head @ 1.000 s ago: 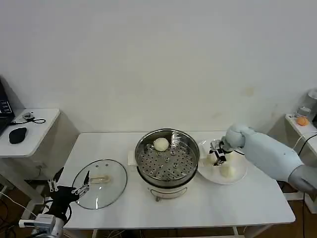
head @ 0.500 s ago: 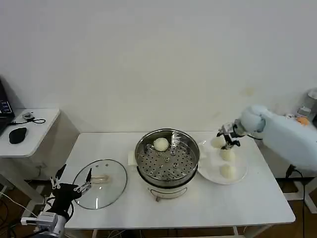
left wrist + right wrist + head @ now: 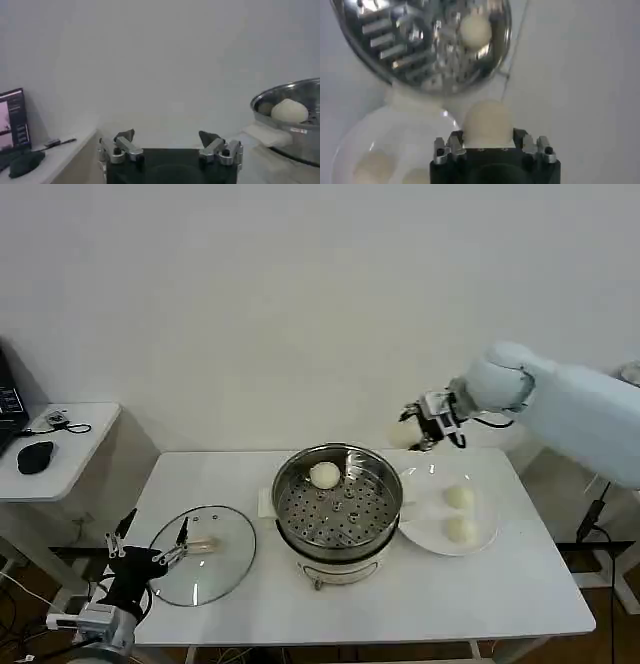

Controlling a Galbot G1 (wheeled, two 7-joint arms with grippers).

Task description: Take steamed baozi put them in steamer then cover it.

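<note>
Item: white bench [image 3: 520, 594], carrying a steel steamer [image 3: 338, 506] on a white base, a glass plate [image 3: 482, 544] just beside it on the robot's right, and a glass cover [image 3: 203, 552] lying flat near the robot's left edge. Contents of steamer: one bun [image 3: 324, 475] on the perforated tray, toward the far rim. Contents of plate: two buns [image 3: 458, 497], close together. Right claw [image 3: 425, 427]: raised above the bench, beyond the gap between steamer and plate, closed snugly on a fourth bun [image 3: 488, 122], which bulges out past the fingertips. Left claw [image 3: 145, 560]: high by the near left edge of the bench, beside the cover, fingers spread wide, holding nothing. Step in hand, as judged: carrying the held bun across to the steamer. Handling notes: dough is soft, so keep the squeeze light; bring it over a bare part of the tray, apart from the bun already there, leaving room for two more; lower until it nearly rests before letting go, lest it roll against the wall.
</note>
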